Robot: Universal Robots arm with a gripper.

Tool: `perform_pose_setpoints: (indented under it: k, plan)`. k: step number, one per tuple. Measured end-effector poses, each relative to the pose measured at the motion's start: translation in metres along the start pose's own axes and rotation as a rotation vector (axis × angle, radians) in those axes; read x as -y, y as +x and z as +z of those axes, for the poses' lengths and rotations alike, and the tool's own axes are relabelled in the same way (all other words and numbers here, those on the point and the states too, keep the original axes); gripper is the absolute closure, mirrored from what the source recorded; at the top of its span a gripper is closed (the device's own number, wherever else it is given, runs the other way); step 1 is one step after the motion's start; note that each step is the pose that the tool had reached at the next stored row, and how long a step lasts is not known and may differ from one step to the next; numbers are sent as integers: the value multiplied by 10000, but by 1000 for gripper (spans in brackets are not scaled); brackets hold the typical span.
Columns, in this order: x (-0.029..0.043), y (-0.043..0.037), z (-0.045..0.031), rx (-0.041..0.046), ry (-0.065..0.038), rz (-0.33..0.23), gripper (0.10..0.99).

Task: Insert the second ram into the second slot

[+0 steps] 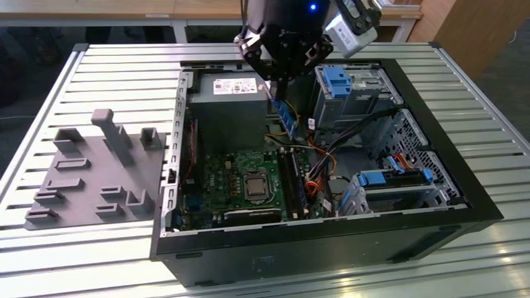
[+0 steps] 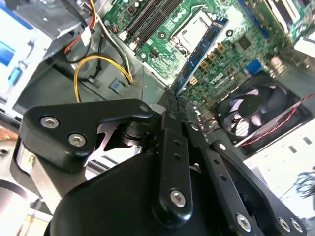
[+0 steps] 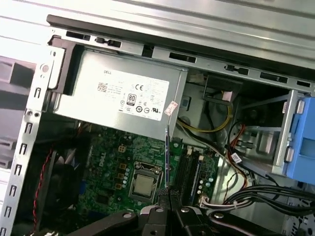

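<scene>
Gripper (image 1: 278,81) hangs above the open computer case (image 1: 463,186), its black fingers (image 2: 173,137) closed tight on 1 end of the second ram (image 1: 287,117). The stick points downward from the fingertips toward the motherboard (image 1: 236,177) and is held in the air, not seated. In the second wrist view the second ram (image 2: 203,51) runs out from between the fingers as a narrow blue strip with small dark chips. In the first wrist view it shows edge-on as a thin line. The black memory slots (image 1: 291,180) lie on the board below the gripper, apart from the stick's free end and just beside the processor socket (image 1: 252,185). The grey power supply (image 1: 228,108) sits close beside the gripper, and a blue drive-bay latch (image 1: 336,79) is near on the opposite side. Yellow wires (image 2: 98,64) lie beneath the gripper. A grey fixture block (image 1: 91,174) rests on the slatted table (image 1: 124,68), well apart from the gripper, outside the case.
</scene>
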State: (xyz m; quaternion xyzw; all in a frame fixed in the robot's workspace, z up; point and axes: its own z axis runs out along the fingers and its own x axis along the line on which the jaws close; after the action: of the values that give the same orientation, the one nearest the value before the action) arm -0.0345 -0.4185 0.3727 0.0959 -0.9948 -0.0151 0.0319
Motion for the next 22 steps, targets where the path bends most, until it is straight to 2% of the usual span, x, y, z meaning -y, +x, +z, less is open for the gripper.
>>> perform_pose_setpoints:
  k: [5, 11, 22]
  plan:
    - [1, -1, 7, 25, -21, 833, 973]
    - [1, -2, 19, 100, -19, 1370, 973]
    - [77, 13, 43, 106, -15, 1500, 973]
